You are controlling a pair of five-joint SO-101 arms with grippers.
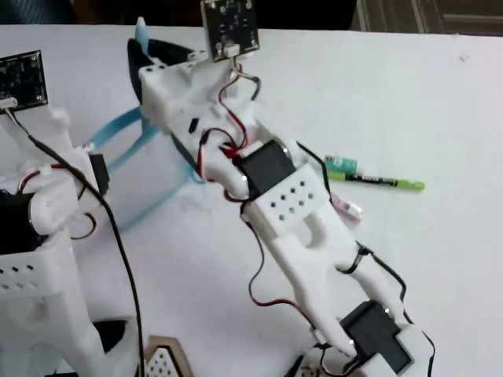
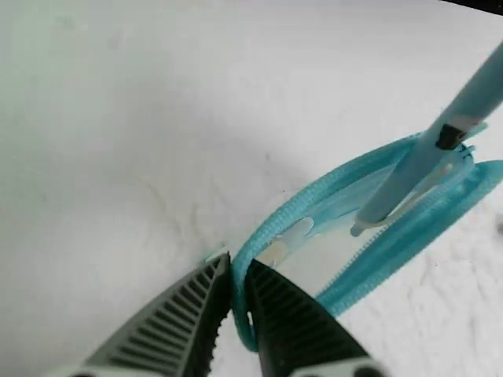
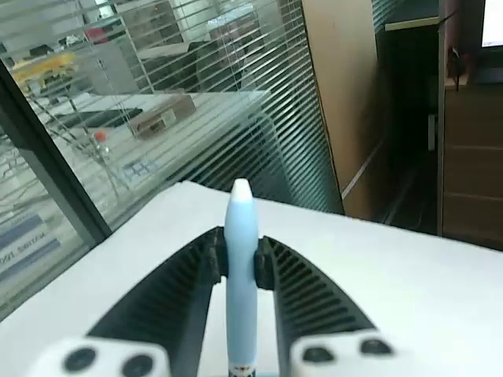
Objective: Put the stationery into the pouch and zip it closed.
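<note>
Pinching the woven rim of the turquoise zip pouch with a clear panel (image 2: 292, 206), my left gripper (image 2: 236, 271) has its two dark ribbed fingers (image 2: 189, 314) closed on the edge, with the cord of the rim running between them. The pouch is held upright by its rim over the white tabletop (image 1: 440, 94), its zipper mouth spread into a wide loop. My right gripper (image 3: 240, 237) is clamped on a pale blue plastic pen (image 3: 240, 212), which stands between the black fingers with its rounded end poking out past the fingertips. From my left wrist, that pen (image 2: 440, 149) slants down over the pouch, and its lower tip sits inside the outline of the open mouth, over the clear panel; I cannot tell whether it touches the material. From above, my right arm stretches across the middle of the table, holding the pen (image 1: 141, 33) up above the far end of the pouch (image 1: 126, 149), while my left arm stands at the near left. Well apart from the pouch, out on the table past my right arm, lie the other pieces: a slim lime-green marker (image 1: 377, 181), a small green-and-white block (image 1: 342, 163) just beside its end, and a small pink-and-white piece (image 1: 348, 209) close against the arm's white shell.
</note>
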